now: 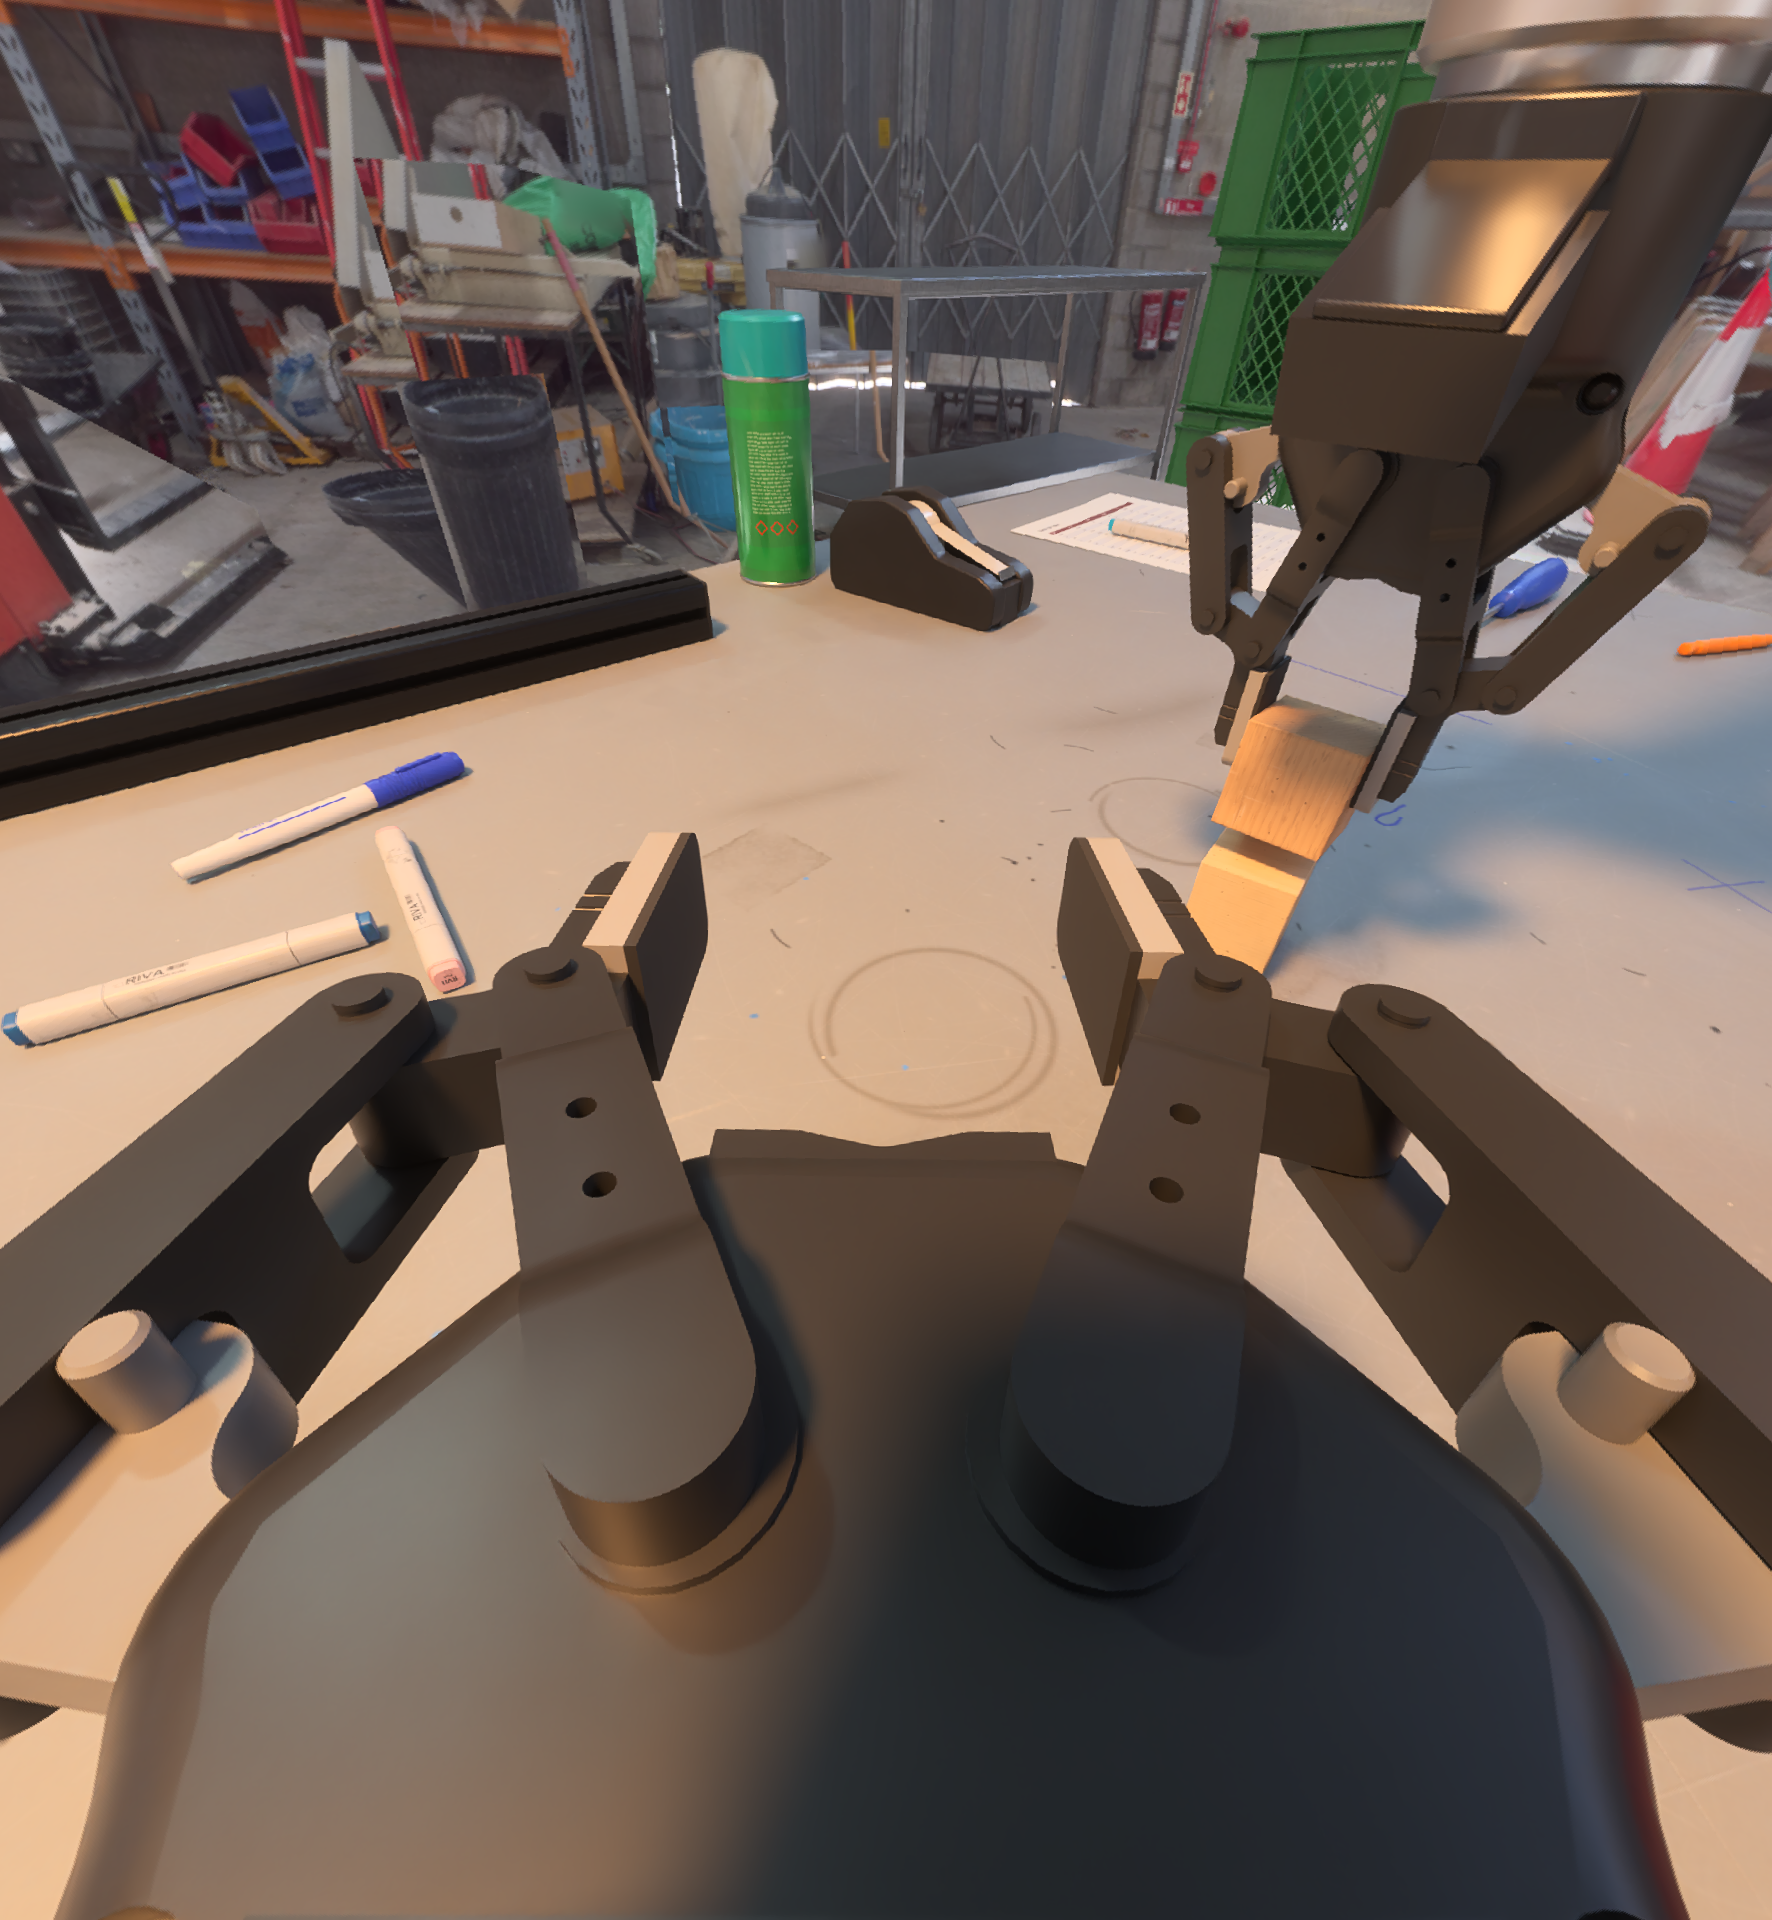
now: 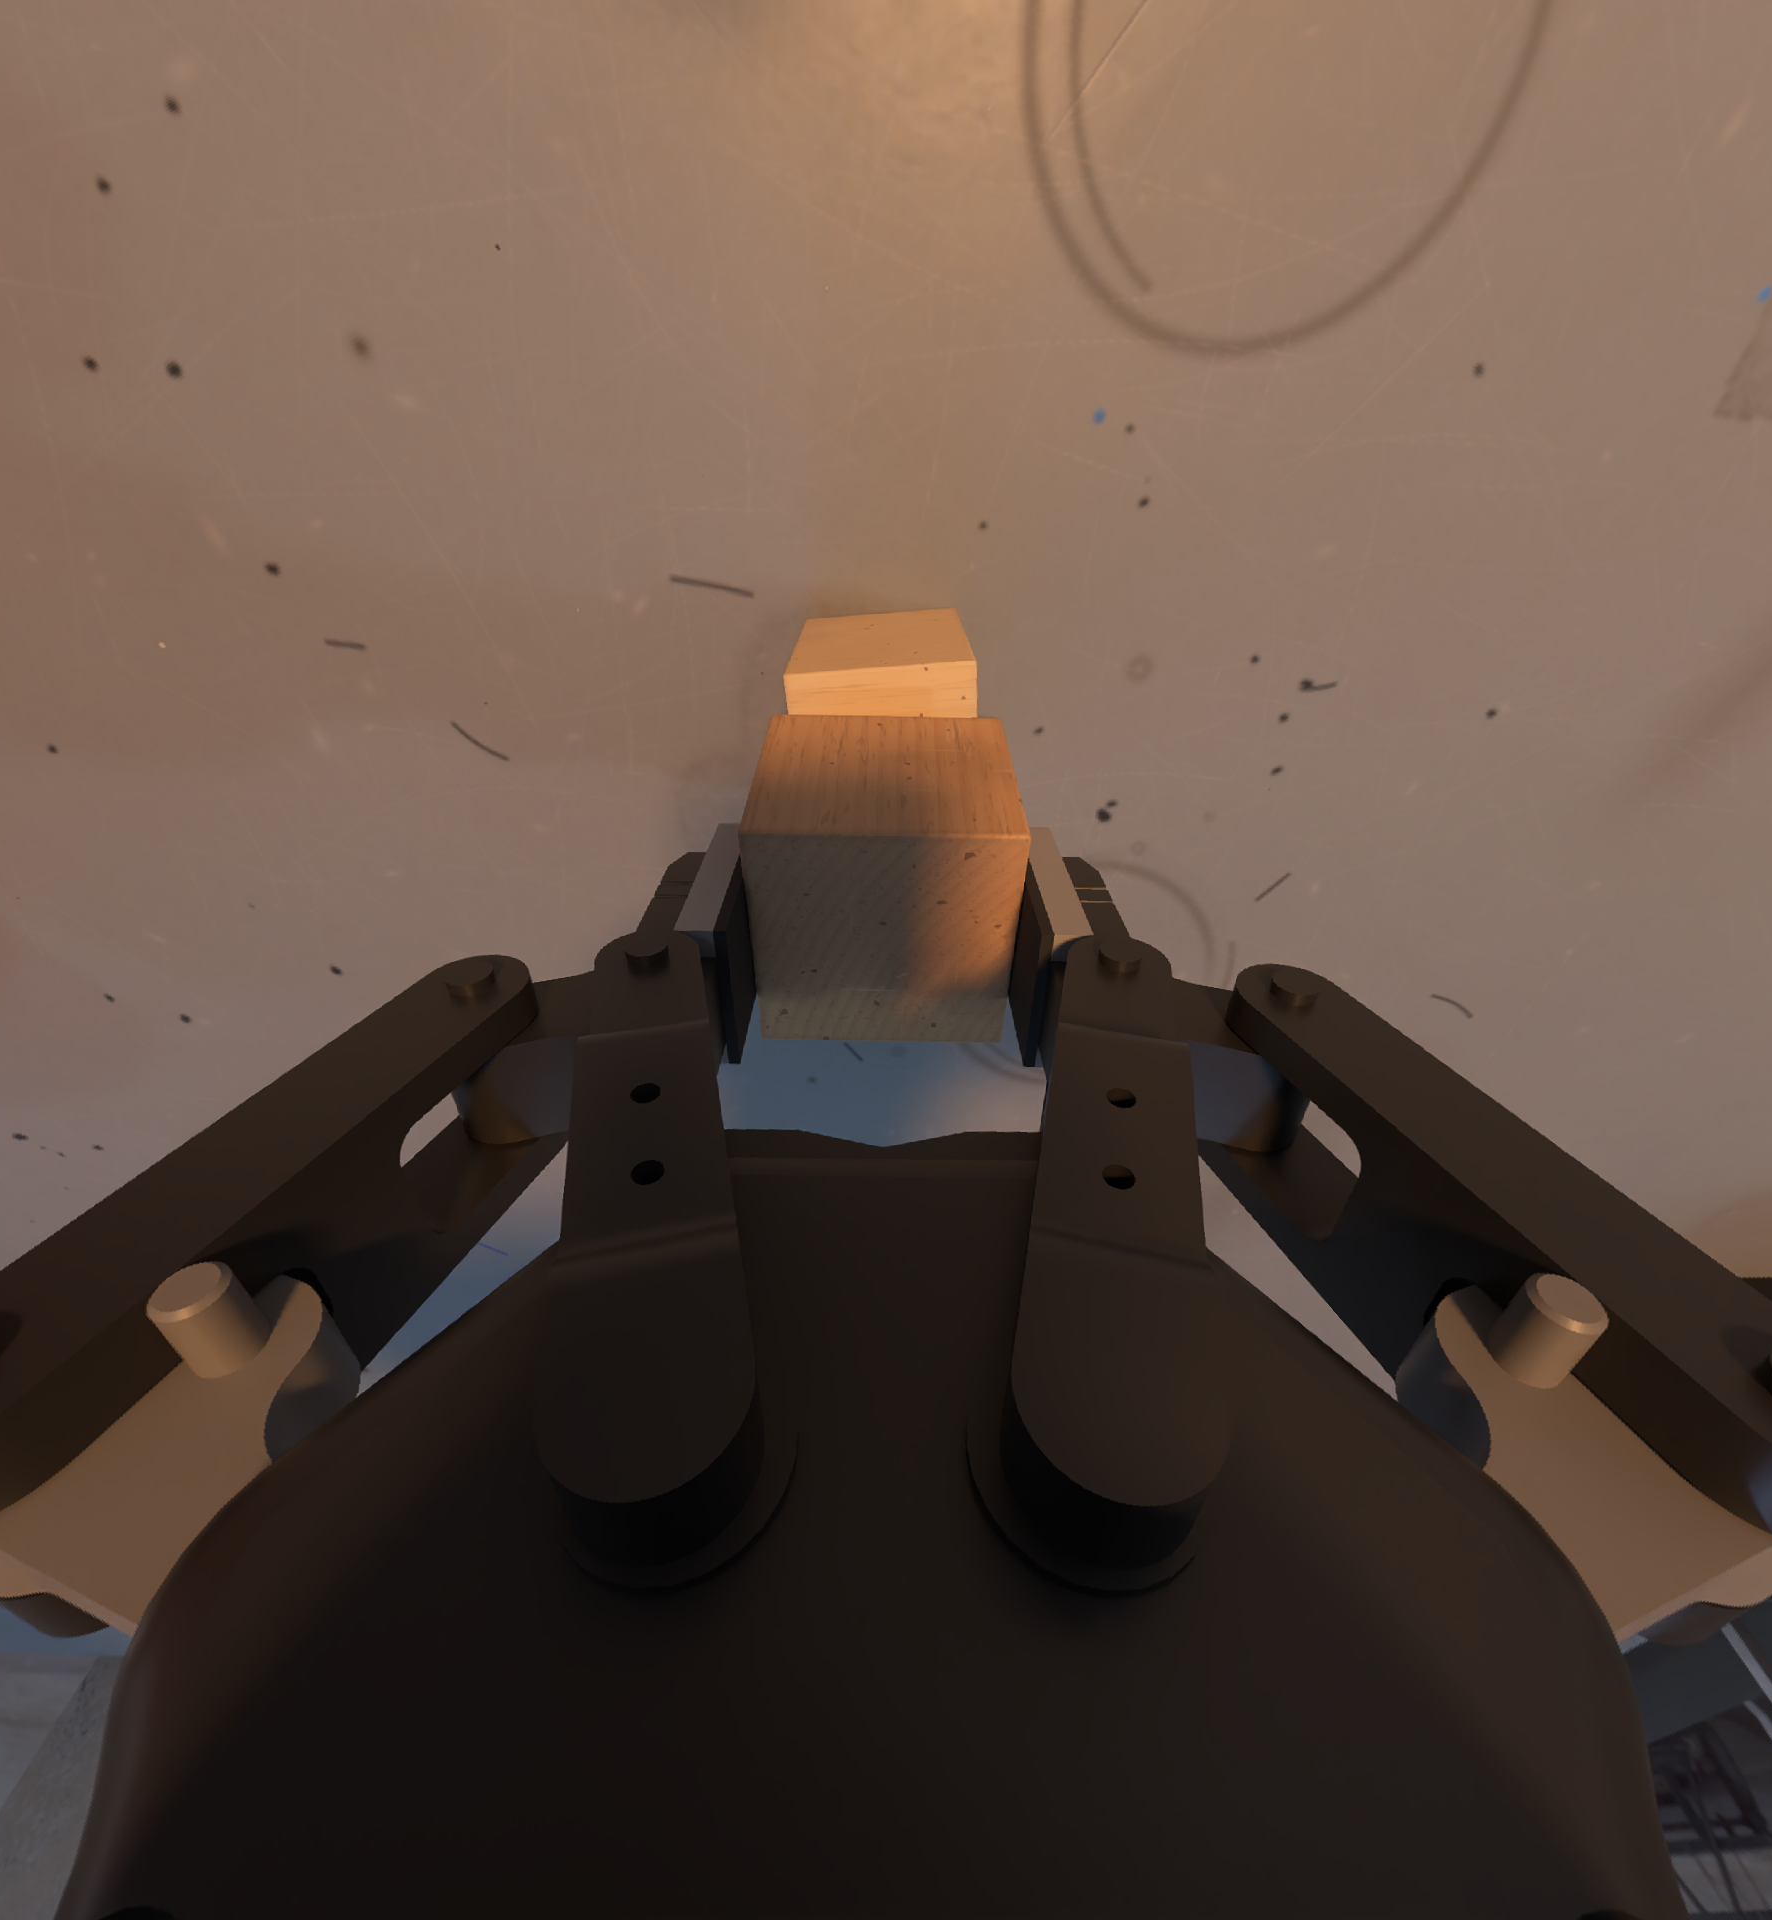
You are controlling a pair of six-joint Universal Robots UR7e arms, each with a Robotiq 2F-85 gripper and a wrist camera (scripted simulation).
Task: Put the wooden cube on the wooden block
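Observation:
My right gripper (image 2: pixel 882 914) is shut on the wooden cube (image 2: pixel 882 831), one pad on each side face. The paler wooden block (image 2: pixel 882 665) lies on the table just beyond and below the cube. In the left wrist view the right gripper (image 1: pixel 1318 743) points down and holds the cube (image 1: pixel 1287 784) directly over the block (image 1: pixel 1246 904). The cube's bottom edge is at the block's top; I cannot tell whether they touch. My left gripper (image 1: pixel 882 935) is open and empty, low over the table, left of the block.
Three markers (image 1: pixel 321 816) lie on the table at the left. A green spray can (image 1: pixel 770 447) and a black tape dispenser (image 1: pixel 929 561) stand at the back. A paper sheet (image 1: pixel 1152 530), a blue-handled tool (image 1: pixel 1526 587) and an orange tool (image 1: pixel 1729 644) lie behind the right gripper. A black rail (image 1: pixel 321 665) edges the table's left.

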